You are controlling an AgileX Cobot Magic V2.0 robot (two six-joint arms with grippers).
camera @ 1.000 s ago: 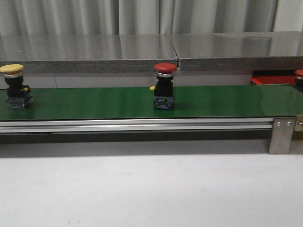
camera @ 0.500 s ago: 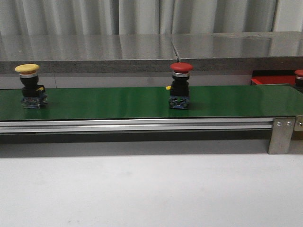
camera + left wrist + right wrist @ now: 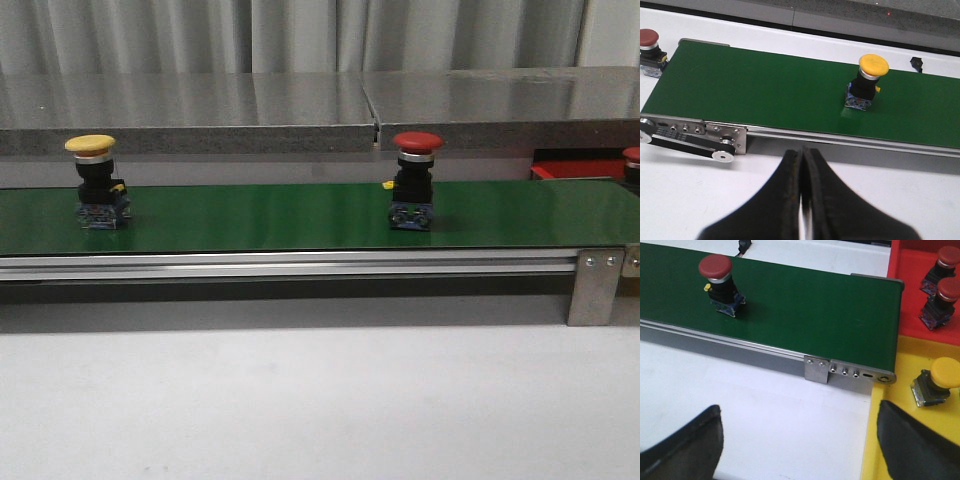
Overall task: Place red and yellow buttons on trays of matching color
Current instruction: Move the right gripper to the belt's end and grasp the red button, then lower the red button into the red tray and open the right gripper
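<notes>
Left tool [image 3: 801,200] pressed together over the white counter [image 3: 320,400], empty. Right tool [image 3: 800,440] spread wide – nothing between. Beyond, on the belt [image 3: 250,215]: yellow button [image 3: 95,180] left, red button [image 3: 413,180] right-centre, both upright. Yellow tray [image 3: 900,440] holds one yellow; red tray [image 3: 912,285] – two reds.

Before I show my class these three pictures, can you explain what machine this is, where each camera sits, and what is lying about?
It is a two-armed robot facing a green conveyor belt. One camera looks forward over the table; the other two ride on the wrists. On the belt stand a yellow push-button and a red push-button. The left gripper is shut and holds nothing; the right gripper is open and empty. Past the belt's end, the right wrist view shows a red tray holding two red buttons and a yellow tray holding one yellow button.
</notes>
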